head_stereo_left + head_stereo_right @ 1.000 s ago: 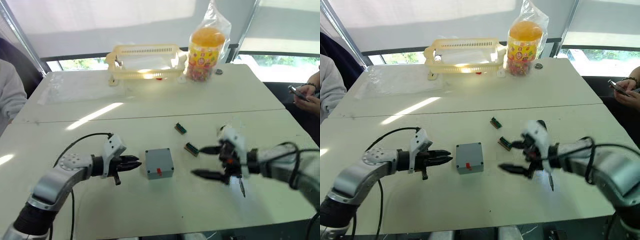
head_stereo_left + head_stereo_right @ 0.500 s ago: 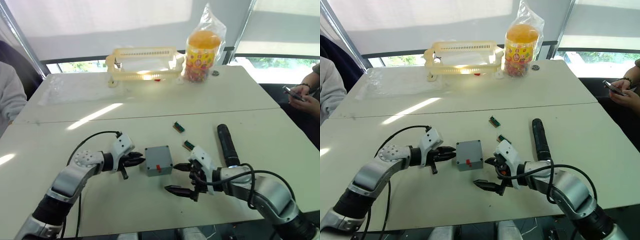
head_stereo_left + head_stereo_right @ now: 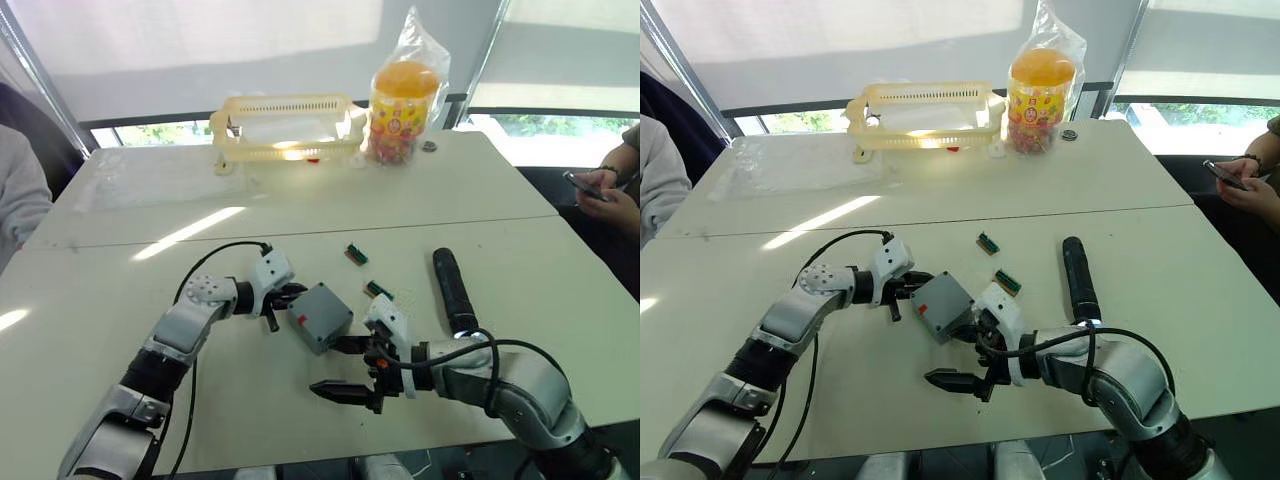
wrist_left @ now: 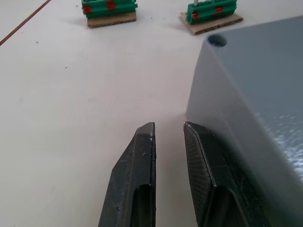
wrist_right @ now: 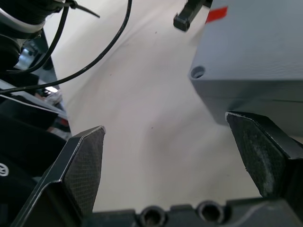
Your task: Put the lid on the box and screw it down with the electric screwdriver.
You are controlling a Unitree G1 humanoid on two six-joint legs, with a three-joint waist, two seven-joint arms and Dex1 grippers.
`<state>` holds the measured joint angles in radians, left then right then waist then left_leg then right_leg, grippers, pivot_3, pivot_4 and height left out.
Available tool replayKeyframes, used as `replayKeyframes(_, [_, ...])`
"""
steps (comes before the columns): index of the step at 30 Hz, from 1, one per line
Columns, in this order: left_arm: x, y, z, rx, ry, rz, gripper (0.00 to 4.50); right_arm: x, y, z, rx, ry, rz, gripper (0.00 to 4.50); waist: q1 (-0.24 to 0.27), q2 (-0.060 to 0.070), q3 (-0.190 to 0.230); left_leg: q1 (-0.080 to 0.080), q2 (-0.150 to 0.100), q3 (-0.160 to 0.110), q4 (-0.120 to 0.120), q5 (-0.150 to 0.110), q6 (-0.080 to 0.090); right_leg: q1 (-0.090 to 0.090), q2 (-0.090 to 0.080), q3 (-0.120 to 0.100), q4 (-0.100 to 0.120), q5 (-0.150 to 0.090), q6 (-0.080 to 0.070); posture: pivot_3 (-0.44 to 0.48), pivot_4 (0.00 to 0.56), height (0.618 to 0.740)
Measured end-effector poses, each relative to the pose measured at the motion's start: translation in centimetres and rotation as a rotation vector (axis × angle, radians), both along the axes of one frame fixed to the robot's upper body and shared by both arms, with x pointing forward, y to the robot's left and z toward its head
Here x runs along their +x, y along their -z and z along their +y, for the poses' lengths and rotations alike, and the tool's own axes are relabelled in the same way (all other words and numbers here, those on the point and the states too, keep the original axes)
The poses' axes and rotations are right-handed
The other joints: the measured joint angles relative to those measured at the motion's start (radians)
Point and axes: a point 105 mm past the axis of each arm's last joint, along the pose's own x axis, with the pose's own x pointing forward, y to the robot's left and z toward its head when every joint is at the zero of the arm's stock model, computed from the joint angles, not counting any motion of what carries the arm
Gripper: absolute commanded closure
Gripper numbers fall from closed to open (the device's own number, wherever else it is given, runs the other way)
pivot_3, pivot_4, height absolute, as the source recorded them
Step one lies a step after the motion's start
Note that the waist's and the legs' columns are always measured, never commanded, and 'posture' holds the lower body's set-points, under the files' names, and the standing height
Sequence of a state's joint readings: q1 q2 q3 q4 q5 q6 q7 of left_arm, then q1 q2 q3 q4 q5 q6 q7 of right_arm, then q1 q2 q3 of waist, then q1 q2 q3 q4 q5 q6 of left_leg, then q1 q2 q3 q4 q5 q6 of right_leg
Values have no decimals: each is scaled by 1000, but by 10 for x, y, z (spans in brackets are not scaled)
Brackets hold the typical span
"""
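White table (image 3: 300,200) surface fills the work area, with window blinds behind it and a seam running across its middle. At the table's centre sits the box (image 3: 320,317), grey, closed by the lid (image 4: 265,71) with a corner screw hole visible, rotated so one corner points toward 12 o'clock and a small red mark faces 8 o'clock. The left gripper (image 3: 291,294) lies at 10 o'clock of the box, its fingers (image 4: 142,179) nearly together with only a narrow slit between them, one fingertip resting against the box's side wall and holding nothing. The right gripper (image 3: 344,368) lies at 5 o'clock of the box with its two fingers spread wide apart; the upper fingertip (image 5: 258,151) sits just beside the box's lower edge, the lower one is above the bare table, and nothing is gripped. The electric screwdriver (image 3: 453,290) lies flat on the table at 3 o'clock of the box, its near end close by the right gripper's wrist. Two small green connector blocks (image 3: 357,254) lie between box and screwdriver, toward 1 o'clock. At 12 o'clock, on the far table half, stand a pale yellow basket (image 3: 285,125) and a bagged orange-lidded jar (image 3: 405,100). A person's hands with a phone (image 3: 590,187) appear at 3 o'clock, at the table's edge.
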<state>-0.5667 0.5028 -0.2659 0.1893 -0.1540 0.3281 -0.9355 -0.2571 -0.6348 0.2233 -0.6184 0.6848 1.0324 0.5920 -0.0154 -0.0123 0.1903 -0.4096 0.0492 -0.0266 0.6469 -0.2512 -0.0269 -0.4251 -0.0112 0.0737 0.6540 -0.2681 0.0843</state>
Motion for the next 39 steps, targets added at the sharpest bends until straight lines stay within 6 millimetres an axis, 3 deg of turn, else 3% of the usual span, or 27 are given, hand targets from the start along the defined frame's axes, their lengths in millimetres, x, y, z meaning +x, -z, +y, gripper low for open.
replayKeyframes(5, [3, -5, 33, 50, -78, -24, 3565, 15, -12, -22, -60, 67, -129, 50, -4, 0, 0, 1, 0, 0, 0, 0, 0, 0, 0, 0, 1, 0, 0, 0, 150, 740])
replayKeyframes(9, [-21, -3, 52, 49, -101, 23, 3565, 26, -12, -31, -89, 60, -201, 50, -6, 0, 0, 1, 0, 0, 0, 0, 1, 0, 0, 0, 1, 0, 0, 0, 150, 740])
replayKeyframes(13, [-58, 5, 47, 19, -59, 129, 3565, 36, 1, -38, -137, 42, -215, 50, 1, 0, 0, 1, 0, 0, 0, 0, 1, 0, -1, 0, 2, 0, 0, 0, 150, 740])
replayKeyframes(17, [-73, 8, 36, -13, -56, 166, 3565, 41, 5, -31, -121, -7, -236, 50, 3, 0, 0, 1, 0, 0, 1, 0, 1, 0, 0, 0, 2, 0, 0, 0, 150, 740])
replayKeyframes(25, [-63, 5, 20, -50, -75, 131, 3565, 35, 7, -17, -84, -92, -227, 50, 3, 0, 0, 1, 0, 0, 1, 0, 0, 0, 0, 0, 2, 0, 0, 0, 150, 740])
replayKeyframes(32, [-51, 8, 21, -42, -107, 108, 3565, 17, 10, -11, -66, -95, -183, 50, 1, 0, 0, 1, 0, 0, 1, 0, 0, 0, 0, 0, 3, 0, 0, 0, 150, 740])
replayKeyframes(39, [-49, 8, 21, -41, -94, 96, 3565, 15, 8, -11, -55, -51, -192, 50, 3, 0, 0, 1, 0, 0, 1, 0, 0, 0, 0, 0, 3, 0, 0, 0, 150, 740])
